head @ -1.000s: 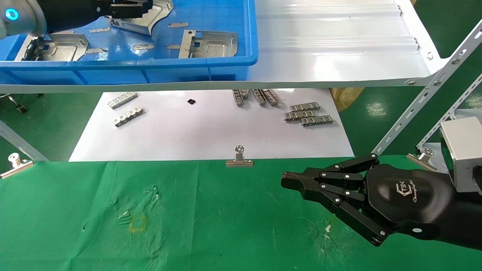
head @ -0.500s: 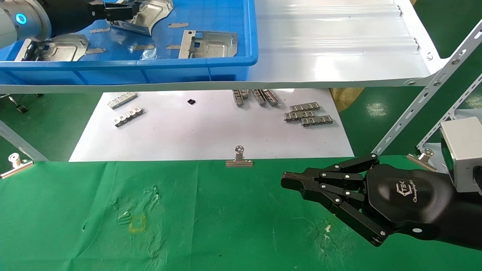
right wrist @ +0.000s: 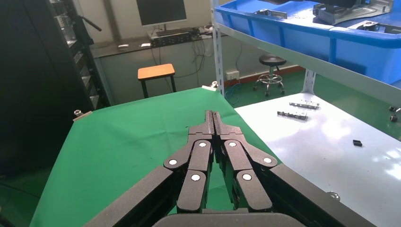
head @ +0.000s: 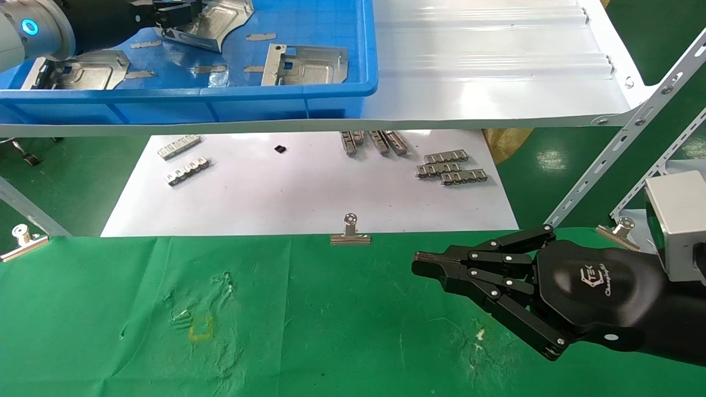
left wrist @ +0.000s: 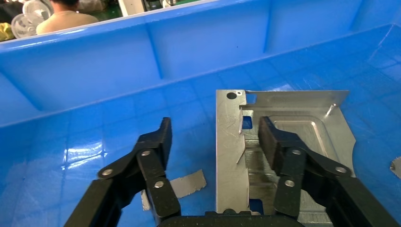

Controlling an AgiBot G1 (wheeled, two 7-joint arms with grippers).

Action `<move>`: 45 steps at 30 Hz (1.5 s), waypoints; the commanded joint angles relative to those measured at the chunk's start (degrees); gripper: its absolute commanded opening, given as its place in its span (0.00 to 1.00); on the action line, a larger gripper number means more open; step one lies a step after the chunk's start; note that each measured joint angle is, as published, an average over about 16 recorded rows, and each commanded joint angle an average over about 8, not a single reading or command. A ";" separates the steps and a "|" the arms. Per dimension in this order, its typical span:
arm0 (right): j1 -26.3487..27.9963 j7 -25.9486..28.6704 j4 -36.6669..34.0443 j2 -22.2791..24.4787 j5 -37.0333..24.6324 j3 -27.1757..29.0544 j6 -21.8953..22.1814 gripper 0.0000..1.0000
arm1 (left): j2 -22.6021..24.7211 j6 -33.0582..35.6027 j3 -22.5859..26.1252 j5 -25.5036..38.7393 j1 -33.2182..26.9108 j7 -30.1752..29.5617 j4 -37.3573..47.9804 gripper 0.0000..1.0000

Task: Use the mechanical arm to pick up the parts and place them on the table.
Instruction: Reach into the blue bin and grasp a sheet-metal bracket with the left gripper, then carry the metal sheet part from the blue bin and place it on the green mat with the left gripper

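Observation:
Three silver parts lie in the blue bin (head: 220, 96): one at the back (head: 223, 22), one at the right (head: 309, 63), one at the left (head: 91, 69). My left gripper (head: 171, 11) is over the back part. In the left wrist view this gripper (left wrist: 213, 126) is open. One finger (left wrist: 274, 142) is over the part (left wrist: 302, 118) and the other (left wrist: 156, 144) over the bin floor, so the part's edge strip lies between the jaws. My right gripper (head: 422, 267) is shut and empty, low over the green table (head: 309, 331); it also shows in the right wrist view (right wrist: 213, 116).
The bin stands on a glossy white shelf (head: 485, 71) with slotted metal posts (head: 612, 160) at the right. Below it, white paper (head: 309, 193) carries ribbed strips (head: 452, 168). Binder clips (head: 350, 234) hold the cloth's far edge. Small scraps of grey tape lie in the bin.
My left gripper has moved a little over the back part. The parts and my right arm have not moved.

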 commanded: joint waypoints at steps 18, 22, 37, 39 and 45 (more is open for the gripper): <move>0.00 0.00 0.00 0.00 0.00 0.00 0.00 0.00 | -1.36 5.20 -0.08 -0.12 -0.96 0.65 -0.64 0.00; 0.00 0.00 0.00 0.00 0.00 0.00 0.00 0.00 | -1.82 7.18 -0.45 -0.67 -1.65 1.01 -1.27 0.00; 0.00 0.00 0.00 0.00 0.00 0.00 0.00 0.78 | -11.11 49.63 -2.26 -5.78 -1.13 8.21 -9.14 0.00; 0.00 0.00 0.00 0.00 0.00 0.00 0.00 0.96 | -12.31 52.89 -1.70 -6.31 -0.08 9.04 -10.95 0.00; 0.00 0.00 0.00 0.00 0.00 0.00 0.00 1.00 | -16.78 54.32 1.96 -9.56 5.68 9.52 -20.43 0.00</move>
